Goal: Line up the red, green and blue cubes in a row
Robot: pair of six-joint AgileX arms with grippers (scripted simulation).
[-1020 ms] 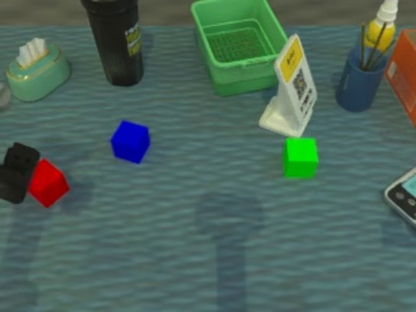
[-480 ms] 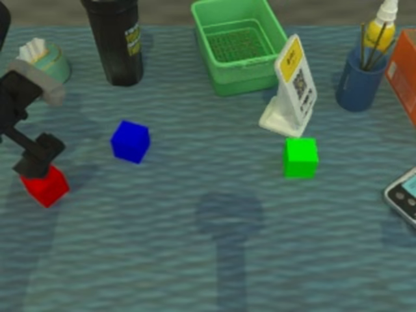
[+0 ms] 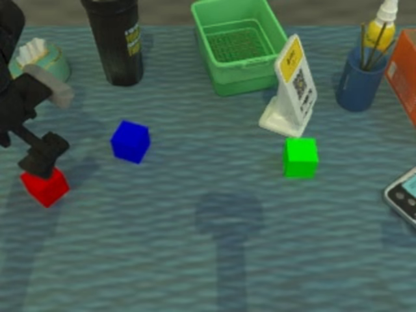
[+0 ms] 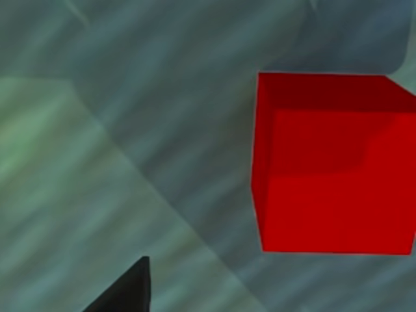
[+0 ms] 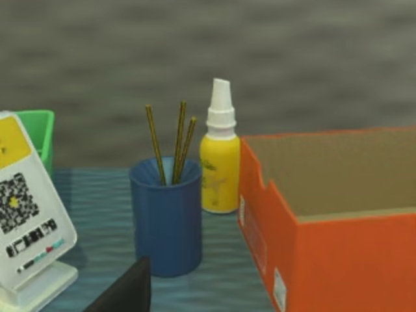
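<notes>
The red cube point(image 3: 47, 187) lies near the table's left edge. My left gripper point(image 3: 43, 158) hangs just above its far side and partly covers it. In the left wrist view the red cube point(image 4: 331, 162) fills the side of the picture. Only one dark fingertip point(image 4: 127, 290) shows there, well away from the cube, so the gripper is open and holds nothing. The blue cube point(image 3: 130, 141) sits to the right of the red one. The green cube point(image 3: 301, 157) sits right of centre. My right arm is out of the top view, and one of its fingertips point(image 5: 129, 289) shows, set far to the side.
Along the back stand a tissue box point(image 3: 40, 58), a black bottle point(image 3: 117, 39), a green basket point(image 3: 239, 44), a QR sign stand point(image 3: 290, 88), a blue pen cup point(image 3: 359, 79) and a yellow glue bottle point(image 3: 380, 26). An orange box point(image 3: 404, 71) and a device point(image 3: 404, 195) sit at the right edge.
My left arm has swung in from the left edge and its gripper now sits over the red cube instead of beside it. The cubes have not moved.
</notes>
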